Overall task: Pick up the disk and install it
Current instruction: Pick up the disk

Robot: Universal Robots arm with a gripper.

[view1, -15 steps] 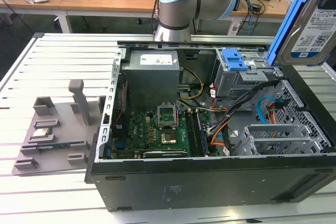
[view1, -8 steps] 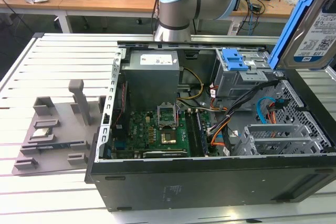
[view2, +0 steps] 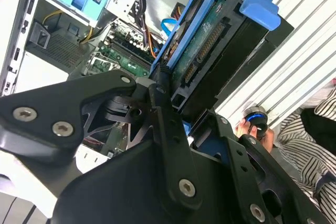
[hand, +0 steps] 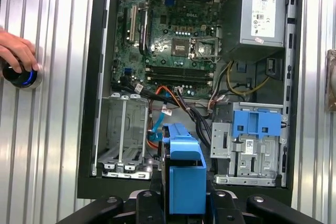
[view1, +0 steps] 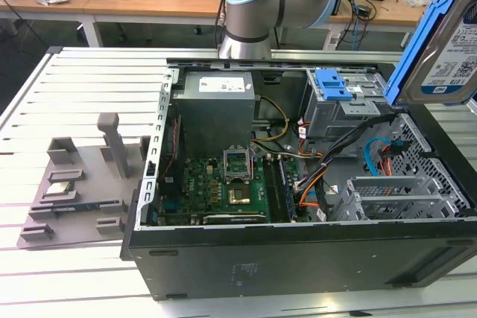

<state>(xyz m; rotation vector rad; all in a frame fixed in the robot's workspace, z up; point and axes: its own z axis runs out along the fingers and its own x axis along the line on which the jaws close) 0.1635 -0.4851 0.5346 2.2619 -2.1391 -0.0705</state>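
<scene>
In both wrist views my gripper (hand: 184, 199) (view2: 185, 115) is shut on the disk (hand: 184, 174) (view2: 210, 45), a silver drive in a blue plastic frame. I hold it on edge in the air above the open computer case (view1: 298, 258). In the exterior view the disk (view1: 447, 35) hangs high at the exterior view's right, its labelled face showing. Beneath it in the case lie an empty grey drive bay (hand: 123, 135) (view1: 395, 195) and a bundle of orange and blue cables (hand: 160, 111).
A grey metal cage with a blue latch (view1: 335, 91) (hand: 254, 127) sits beside the power supply (view1: 216, 106). The motherboard (view1: 223, 184) covers part of the case floor. A grey fixture (view1: 82, 176) stands on the slatted table. A person's hand (hand: 16, 51) rests on a knob.
</scene>
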